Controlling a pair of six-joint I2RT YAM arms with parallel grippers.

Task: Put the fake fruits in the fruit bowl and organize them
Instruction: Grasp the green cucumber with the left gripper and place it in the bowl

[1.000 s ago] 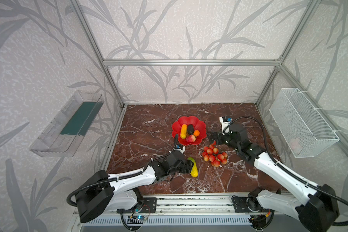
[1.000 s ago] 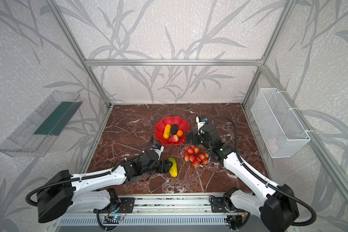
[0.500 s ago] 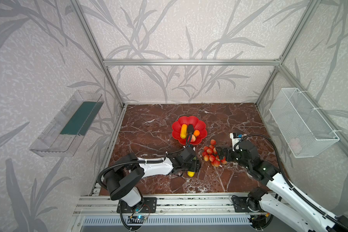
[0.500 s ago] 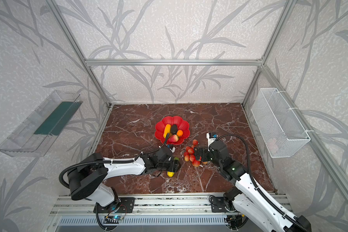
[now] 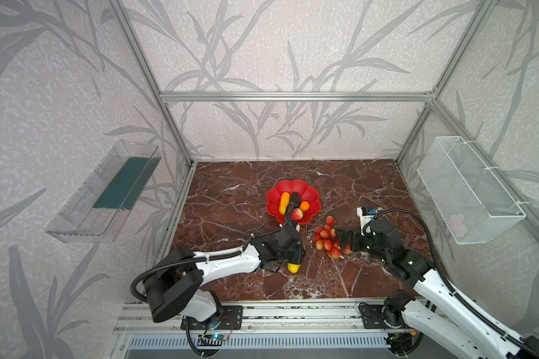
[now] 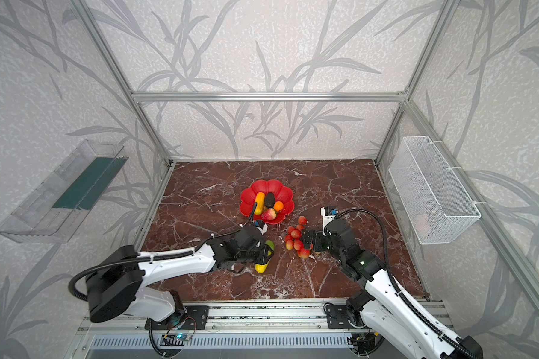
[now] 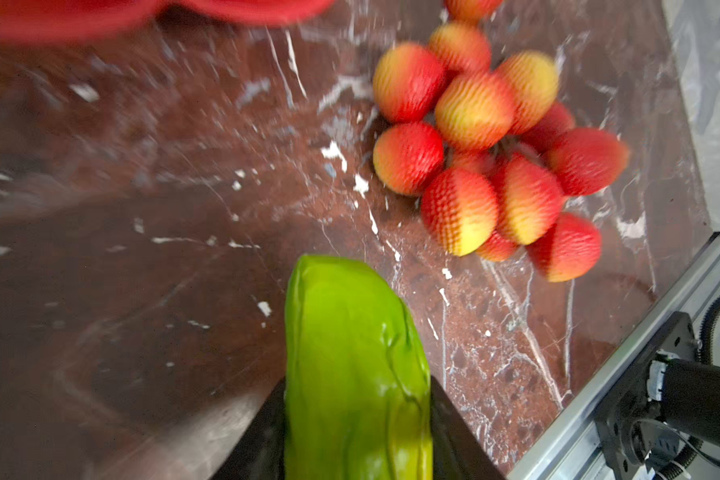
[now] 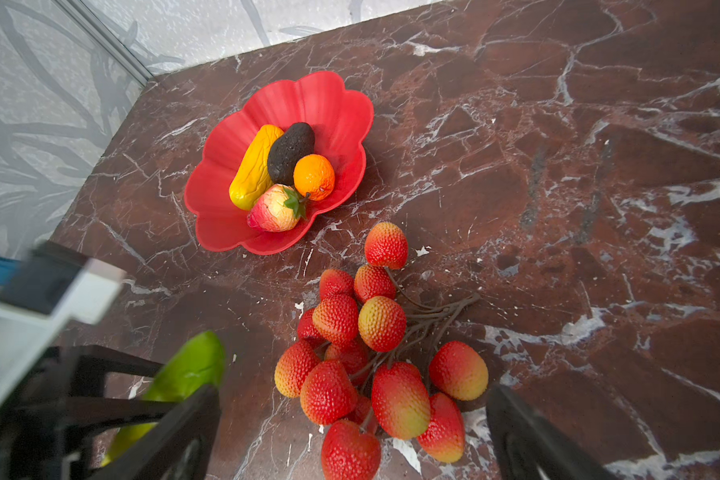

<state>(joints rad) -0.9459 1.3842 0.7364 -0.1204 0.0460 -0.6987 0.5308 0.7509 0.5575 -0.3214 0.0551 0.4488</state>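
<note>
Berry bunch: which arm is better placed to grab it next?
Right. The right pincer is open, with its fingers above the berry bunch, not yet around it. The left pincer is closed on the green-yellow fruit, so it is occupied.

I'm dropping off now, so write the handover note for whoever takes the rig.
Left gripper: shut on the green-yellow fruit, down at the table, short of the fruit bowl.
Right gripper: open, jaws above the berry bunch, not yet around it, which lies on the table beside the bowl.
Done: orange-yellow fruit, dark oval, orange ball and strawberry are in the bowl.
Left: green-yellow fruit and berry bunch into the bowl.
</note>
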